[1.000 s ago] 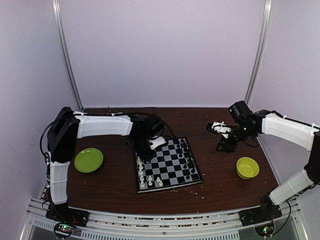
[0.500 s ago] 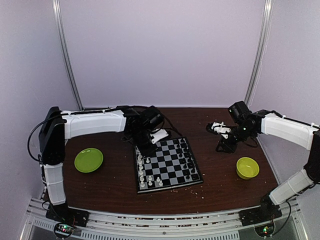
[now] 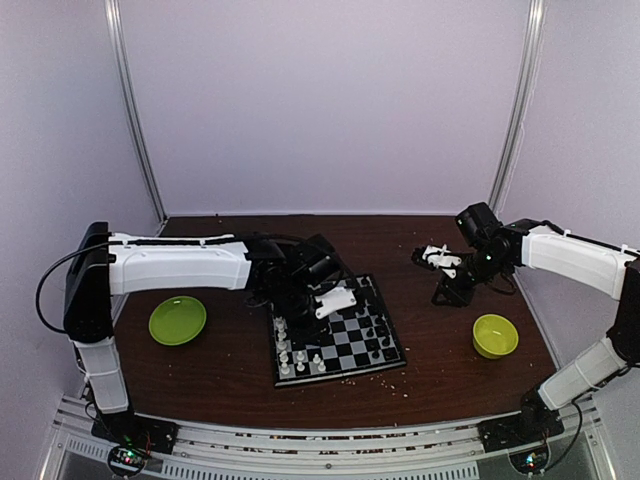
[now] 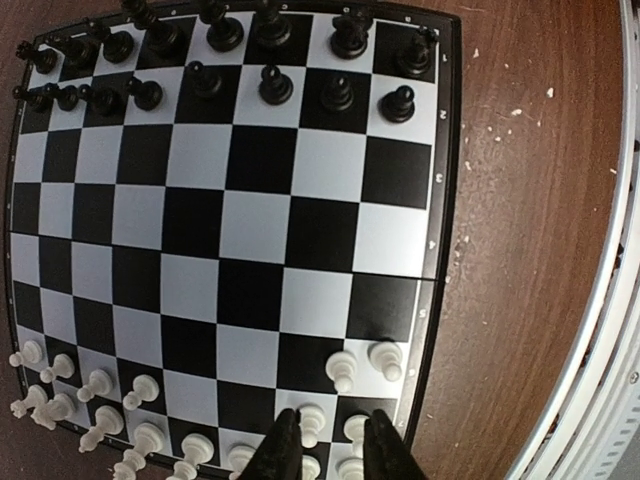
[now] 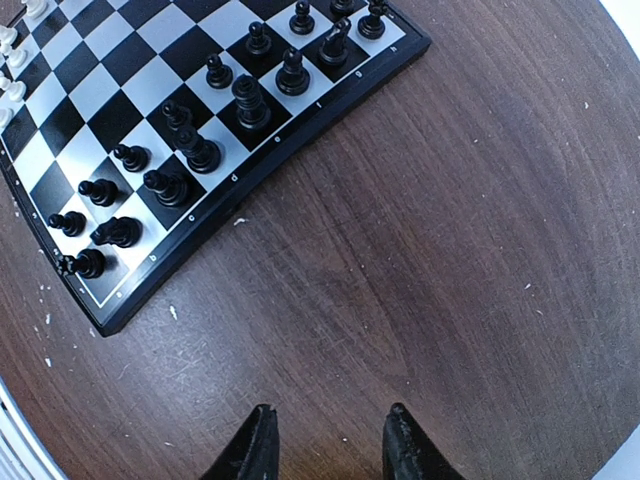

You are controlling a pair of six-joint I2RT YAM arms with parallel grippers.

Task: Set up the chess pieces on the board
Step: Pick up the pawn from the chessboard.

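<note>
The board (image 3: 350, 342) lies in the middle of the table. The chess pieces stand in two rows per side: white (image 3: 287, 352) on its left, black (image 3: 373, 318) on its right. My left gripper (image 3: 335, 300) hovers over the board's far part. In its wrist view the left gripper (image 4: 330, 440) is open, straddling two standing white pieces (image 4: 312, 420) in the corner, next to two white pawns (image 4: 343, 370). Black pieces (image 4: 270, 85) fill the far rows. My right gripper (image 3: 438, 257) (image 5: 325, 430) is open over bare wood right of the board (image 5: 150, 260), holding nothing.
A lime-green plate (image 3: 177, 320) sits left of the board and a lime-green bowl (image 3: 495, 335) near the right edge. Pale crumbs (image 4: 500, 115) dot the brown table around the board. A metal rail (image 4: 610, 300) runs along the table's near edge.
My left arm has stretched to the right, carrying its gripper from the board's far-left corner out over the board, and its jaws have spread wider. The right arm has not moved.
</note>
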